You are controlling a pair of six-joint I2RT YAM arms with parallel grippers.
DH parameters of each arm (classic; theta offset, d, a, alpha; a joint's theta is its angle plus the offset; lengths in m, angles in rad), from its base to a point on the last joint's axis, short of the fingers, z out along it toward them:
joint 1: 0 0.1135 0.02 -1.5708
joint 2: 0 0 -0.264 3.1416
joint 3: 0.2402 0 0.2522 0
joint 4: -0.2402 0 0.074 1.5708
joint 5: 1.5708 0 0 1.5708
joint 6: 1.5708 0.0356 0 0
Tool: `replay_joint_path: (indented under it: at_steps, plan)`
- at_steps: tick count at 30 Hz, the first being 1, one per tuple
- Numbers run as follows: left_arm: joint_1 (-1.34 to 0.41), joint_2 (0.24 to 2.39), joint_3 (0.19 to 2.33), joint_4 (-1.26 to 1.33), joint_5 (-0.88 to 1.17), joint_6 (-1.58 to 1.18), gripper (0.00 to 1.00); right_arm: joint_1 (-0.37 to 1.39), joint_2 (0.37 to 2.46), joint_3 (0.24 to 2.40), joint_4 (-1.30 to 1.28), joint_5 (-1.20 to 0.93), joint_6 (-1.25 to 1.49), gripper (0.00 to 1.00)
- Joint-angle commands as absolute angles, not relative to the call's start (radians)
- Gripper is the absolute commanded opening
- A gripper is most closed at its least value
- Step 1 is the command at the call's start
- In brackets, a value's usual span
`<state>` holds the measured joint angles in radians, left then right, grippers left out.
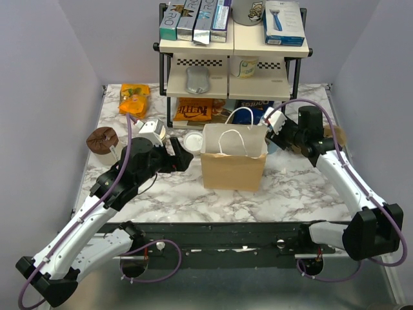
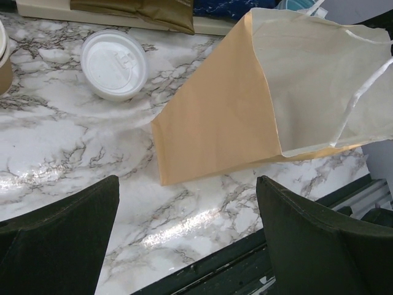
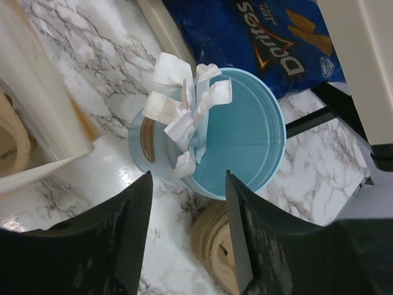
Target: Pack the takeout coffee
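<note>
The takeout coffee (image 2: 114, 64), a small cup under a round white lid, stands on the marble just left of the brown paper bag (image 2: 245, 104); from above its lid (image 1: 192, 141) shows beside the bag (image 1: 232, 169). My left gripper (image 2: 187, 233) hovers near the coffee, open wide, with only bare marble between its fingers. My right gripper (image 3: 187, 184) is on the bag's right, over the near rim of a light-blue cup (image 3: 245, 129) that holds white packets. Its jaws stand partly apart and grip nothing.
A shelf rack (image 1: 232, 64) with boxes and snack bags stands at the back. A Doritos bag (image 3: 276, 37) lies behind the blue cup, and a tan ribbed stack (image 3: 215, 246) lies under my right fingers. A white-lidded tan cup (image 2: 3, 58) is left of the coffee.
</note>
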<state>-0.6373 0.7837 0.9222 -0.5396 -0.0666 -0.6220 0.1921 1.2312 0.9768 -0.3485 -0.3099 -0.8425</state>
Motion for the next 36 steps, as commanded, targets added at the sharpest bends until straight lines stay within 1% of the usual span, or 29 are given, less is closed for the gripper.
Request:
replay_joint_path:
  at_steps: [1, 9, 10, 12, 13, 21, 22, 28, 32, 36]
  plan:
    - [-0.64, 0.775, 0.94, -0.572, -0.115, -0.643, 0.99, 0.181, 1.256, 1.026, -0.359, -0.357, -0.905, 0.55]
    - [-0.64, 0.773, 0.943, -0.581, -0.12, -0.649, 0.99, 0.173, 1.264, 1.029, -0.365, -0.422, -0.922, 0.47]
    - [-0.64, 0.773, 0.943, -0.581, -0.121, -0.65, 0.99, 0.175, 1.267, 1.034, -0.364, -0.422, -0.922, 0.43]
    - [-0.64, 0.773, 0.943, -0.583, -0.121, -0.652, 0.99, 0.173, 1.276, 1.04, -0.368, -0.416, -0.919, 0.4]
    - [-0.64, 0.772, 0.942, -0.581, -0.121, -0.653, 0.99, 0.173, 1.279, 1.043, -0.374, -0.413, -0.917, 0.36]
    - [-0.641, 0.773, 0.94, -0.583, -0.121, -0.657, 0.99, 0.17, 1.275, 1.055, -0.397, -0.445, -0.928, 0.22]
    - [-0.64, 0.772, 0.94, -0.583, -0.121, -0.657, 0.99, 0.17, 1.276, 1.057, -0.4, -0.445, -0.93, 0.18]
    - [-0.64, 0.767, 0.939, -0.584, -0.12, -0.658, 0.99, 0.172, 1.261, 1.071, -0.437, -0.463, -0.942, 0.01]
    - [-0.64, 0.761, 0.936, -0.581, -0.115, -0.661, 0.99, 0.17, 1.244, 1.071, -0.439, -0.46, -0.934, 0.01]
    - [-0.64, 0.755, 0.933, -0.578, -0.112, -0.664, 0.99, 0.172, 1.21, 1.081, -0.433, -0.378, -0.901, 0.01]
